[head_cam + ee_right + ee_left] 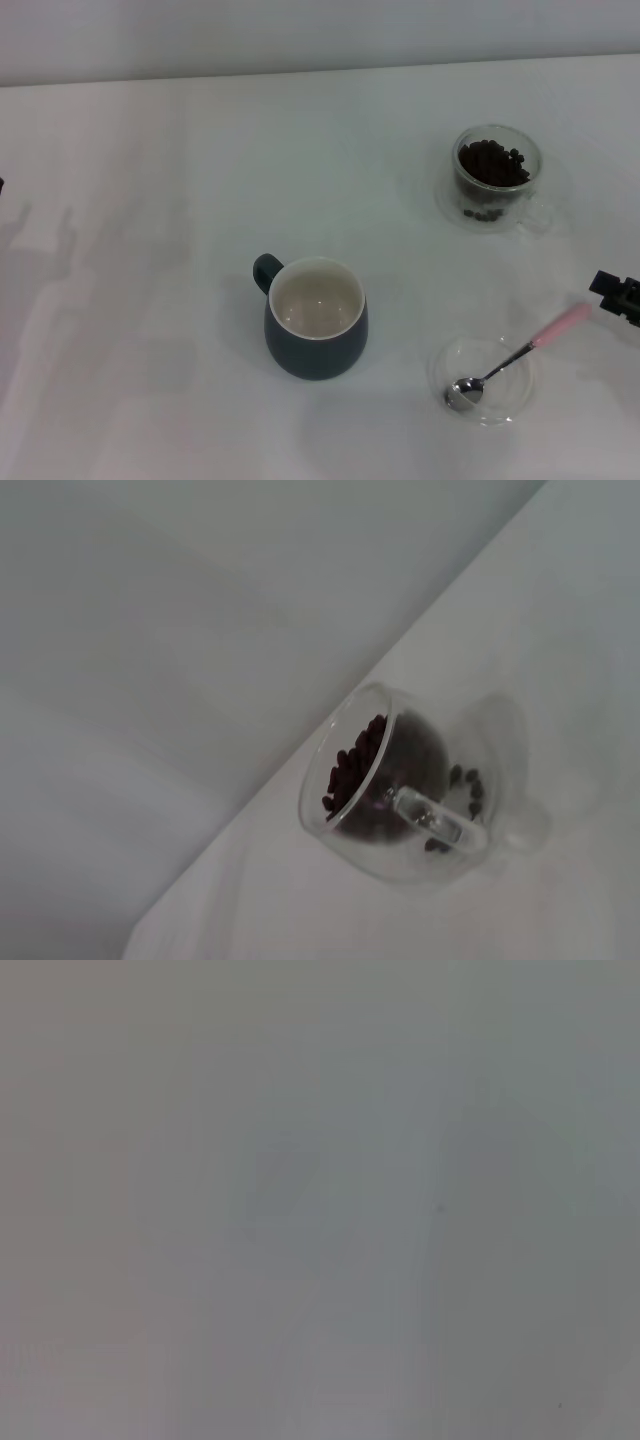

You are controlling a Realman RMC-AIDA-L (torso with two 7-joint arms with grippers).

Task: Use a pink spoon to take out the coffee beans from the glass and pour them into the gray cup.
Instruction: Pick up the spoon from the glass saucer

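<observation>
**latte_lurker:** Pink spoon [518, 354] setup, checking in. Looks untouched?

**bean_bot42:** Yep, going big to small. White table [150, 300] first, taking up nearly the whole head view, while the left wrist view shows just plain grey backdrop. Next, gray cup [315, 330], standing upright around the middle, toward the near edge, loop handle turned to the far left, cream inside showing. Then the glass [497, 175], upright at the far right, well apart from the gray cup. Shows up again in the right wrist view [400, 800], clear side handle facing that camera.

**latte_lurker:** And the small stuff?

**bean_bot42:** Shallow glass dish [482, 385] at the near right, right of the gray cup, not touching it. Holds the pink spoon: metal bowl down inside the dish, neck leaning over the rim, pink handle angled out toward the far right. Lies free, nothing gripping it. Right gripper [620, 295] pokes in as a dark bit at the right edge, just beside the tip of the pink handle, with a small gap between. Open or closed? Can't tell from so little of it. Left gripper out of view.

**latte_lurker:** Beans?

**bean_bot42:** Coffee beans [490, 162] piled in the glass, dark and heaped [355, 765]. Smallest things on the table by far.
</observation>
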